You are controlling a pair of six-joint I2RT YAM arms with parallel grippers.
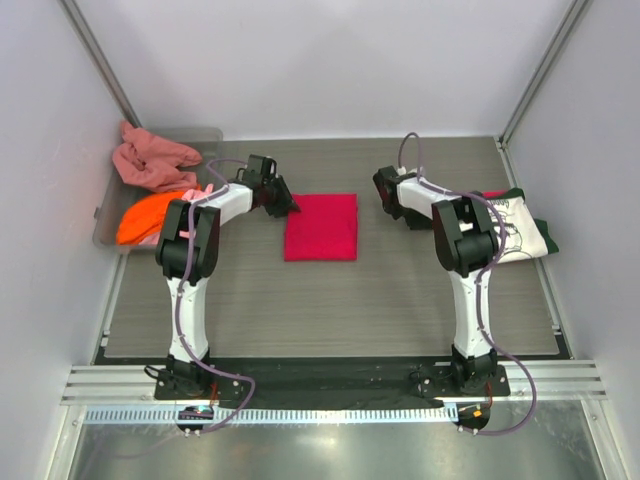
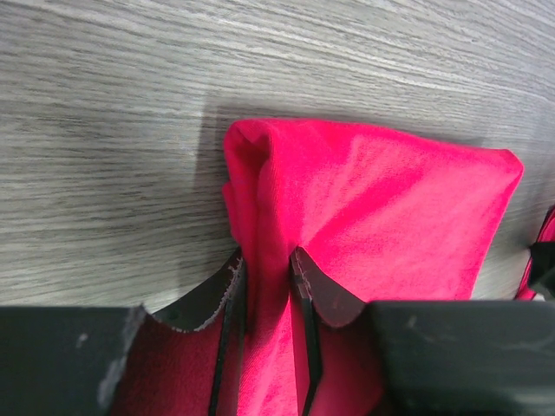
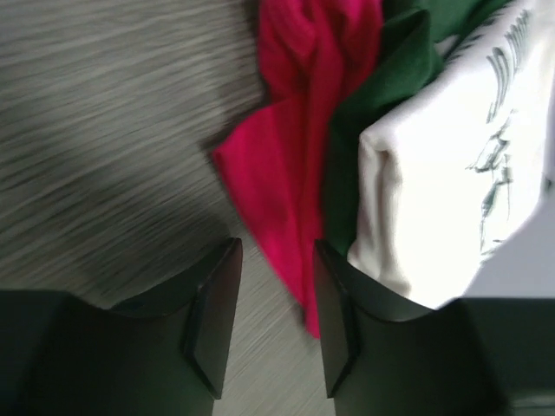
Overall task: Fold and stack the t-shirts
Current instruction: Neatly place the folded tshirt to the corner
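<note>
Crimson-red folded cloth t-shirt (image 1: 320,227) is lying midway on the grey wood-grain counter (image 1: 400,300) — left pincer (image 2: 267,260) is pinching a ridge at its edge. Right pincer (image 3: 276,260) is hanging half open, gripping nothing, near the cream dark-printed t-shirt (image 3: 451,173) on its pile. Likely the stacking step — the next move is calling for a lift that keeps the folds together.

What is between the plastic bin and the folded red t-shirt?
The top view shows the left arm stretching from beside the clear plastic bin to the crimson t-shirt, where the left gripper has its jaws pinching the shirt's edge. Otherwise, bare table.
</note>
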